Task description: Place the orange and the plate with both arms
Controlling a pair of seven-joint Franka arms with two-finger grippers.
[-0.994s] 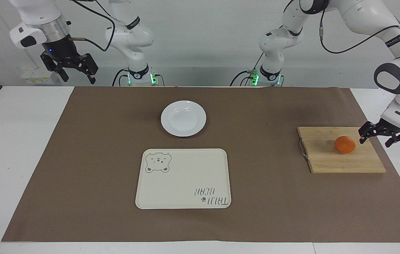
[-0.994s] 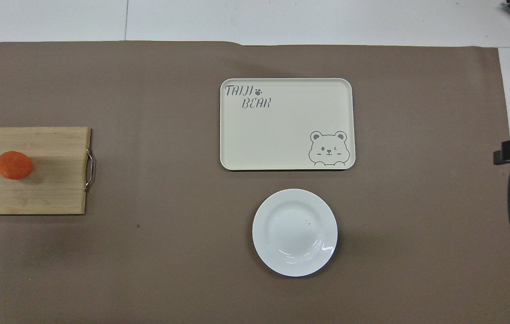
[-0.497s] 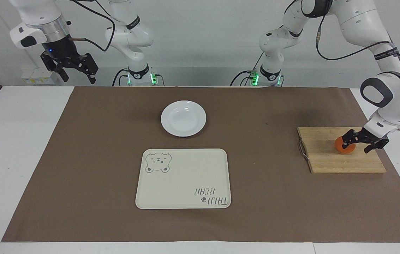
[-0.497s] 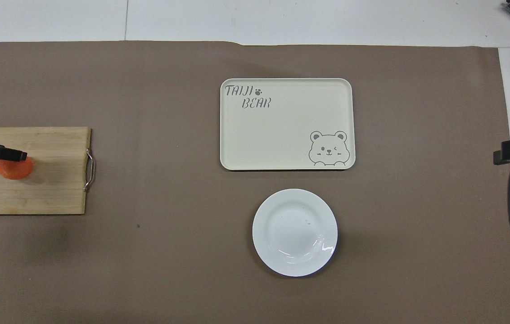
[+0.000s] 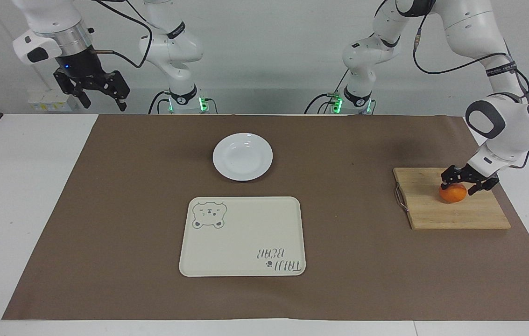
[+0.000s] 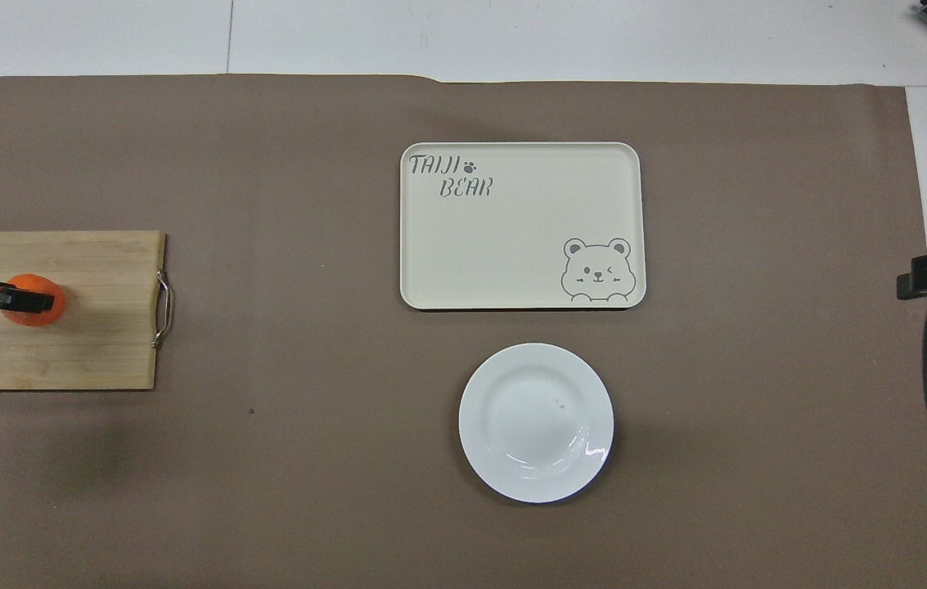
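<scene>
- My left gripper [image 5: 461, 184] is closing on the orange [image 5: 453, 193], which sits on the cutting board [image 5: 451, 212] at the table's left-arm end, ready to lift.
- My right gripper [image 5: 98, 93] waits with its jaws wide, over the table's right-arm end; the plate [image 5: 243, 156] is untouched.

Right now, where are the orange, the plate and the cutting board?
orange [image 5: 454, 195], facing view, its lower front.
plate [image 5: 243, 173], facing view, its rim.
cutting board [image 5: 432, 212], facing view, bare wood.

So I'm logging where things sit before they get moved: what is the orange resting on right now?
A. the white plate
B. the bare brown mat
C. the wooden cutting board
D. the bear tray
C: the orange sits on the wooden cutting board at the left arm's end of the table, with the left hand closing on it.
</scene>
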